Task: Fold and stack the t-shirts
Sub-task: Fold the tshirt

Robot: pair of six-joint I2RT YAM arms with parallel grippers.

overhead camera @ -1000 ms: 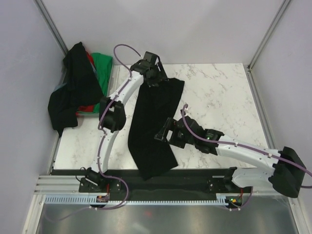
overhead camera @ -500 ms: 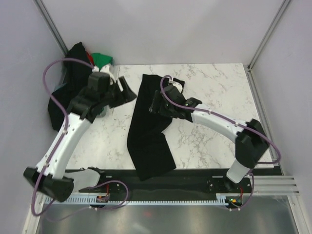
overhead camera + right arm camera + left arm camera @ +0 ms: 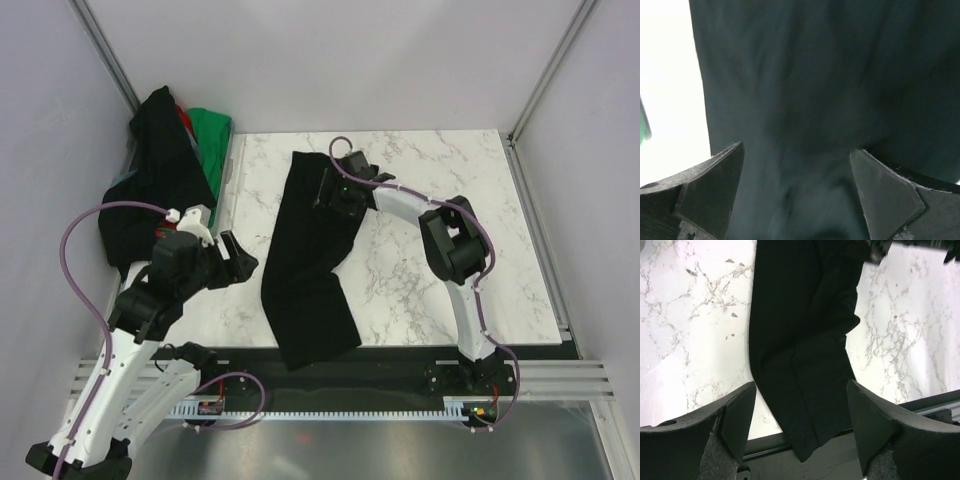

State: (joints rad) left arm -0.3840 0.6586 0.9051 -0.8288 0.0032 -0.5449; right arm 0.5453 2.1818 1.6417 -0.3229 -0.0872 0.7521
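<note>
The black t-shirt (image 3: 305, 270) lies as a long, narrow strip down the middle of the worktop (image 3: 430, 250), already folded lengthwise. Its far end sits near the back edge and its near end spills over the dark rail (image 3: 400, 360) at the front. The rest of the t-shirts (image 3: 160, 190) are heaped in the far-left corner, mostly black with green and a little red showing, and well apart from the strip.

A second ago the left claw (image 3: 238, 262) was at the shirt's far edge. It has since let go and swung back to the near-left, where it hangs beside the strip with its fingers spread wide and nothing between them. The right claw (image 3: 335, 195) has meanwhile travelled from the middle of the strip up to its far end. Its wrist view is filled with dark cloth, and its fingers are also wide apart and gripping nothing. That view is too dark and close to show whether the tips touch the fabric.

The shirt itself has hardly shifted. The lengthwise fold looks finished, and the arms are probably setting up the crosswise fold, likely bringing one end toward the other. Until a claw closes on a single clean edge, the overhanging near end could slide further off.
</note>
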